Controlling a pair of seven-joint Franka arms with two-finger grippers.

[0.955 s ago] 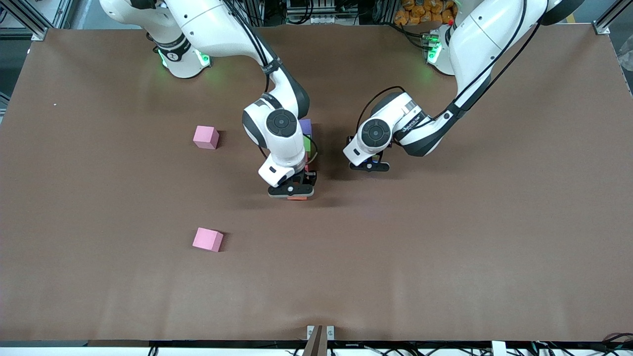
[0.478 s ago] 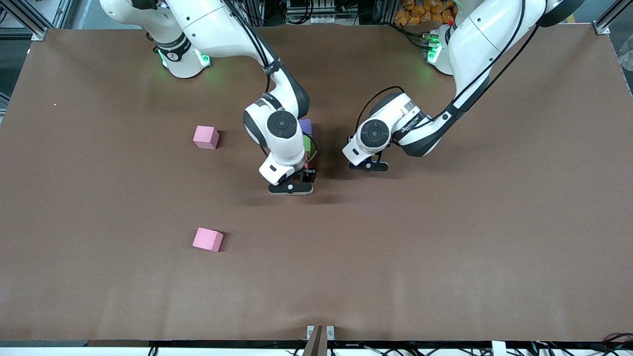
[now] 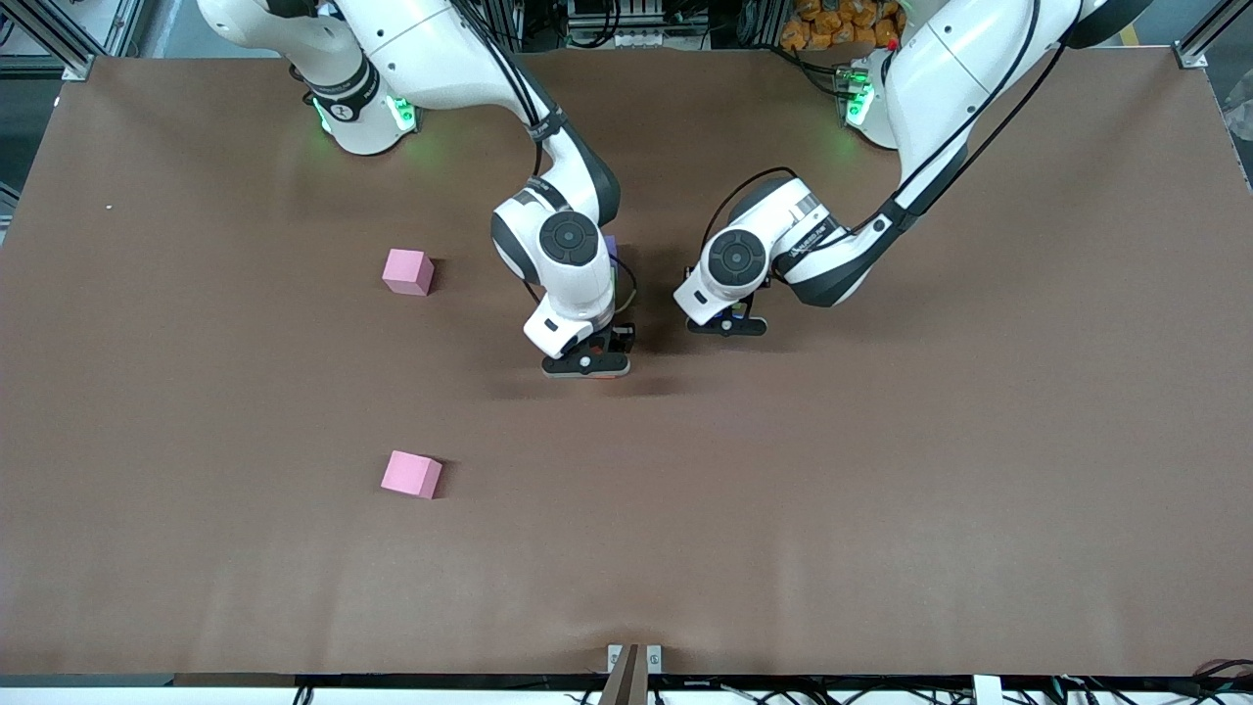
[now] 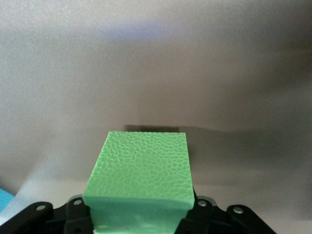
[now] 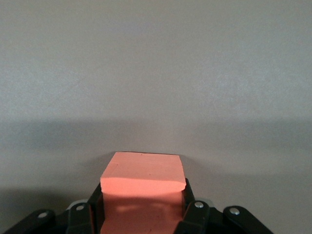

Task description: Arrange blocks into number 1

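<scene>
Clearance and obstructions, brown table [image 3: 881,509]

Mid-table is crowded: the right gripper [image 3: 585,368], clamped on an orange block [image 5: 142,187], and the left gripper [image 3: 725,326], clamped on a green block [image 4: 140,173], hang close together with only a narrow gap between them. A purple block [image 3: 610,246] sits tucked against the right arm's wrist. Two pink cubes [image 3: 408,271] [image 3: 411,474] stand well apart toward the right arm's end. The strip along the edge nearest the front camera and the left arm's end lie open for passage.
</scene>
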